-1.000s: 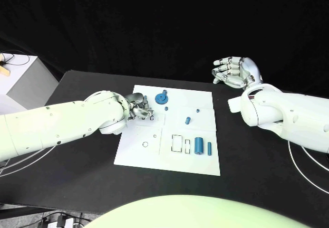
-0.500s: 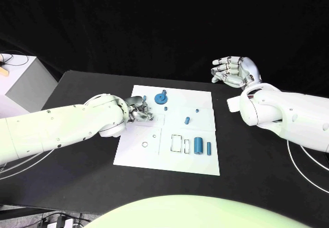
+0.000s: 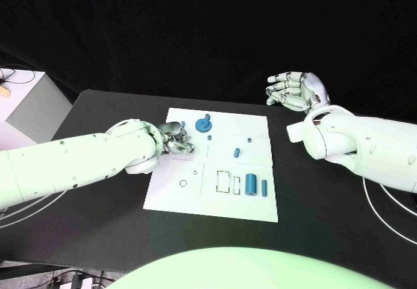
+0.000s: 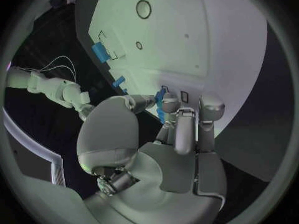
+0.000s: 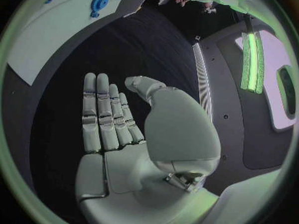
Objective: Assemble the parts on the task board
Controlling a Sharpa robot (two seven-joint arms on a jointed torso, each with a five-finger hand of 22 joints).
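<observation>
Task board edges beside black table

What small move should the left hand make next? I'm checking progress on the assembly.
Probably ease the left hand down to seat the small blue part pinched in its fingertips; it hovers over the white task board. The right hand waits open beyond the board, off to its right.

- One white task board on my desk.
- One blue gear-like wheel.
- Two blue cylinders on their sides, one thick, one thin.
- Three smaller blue pieces I can count.
</observation>
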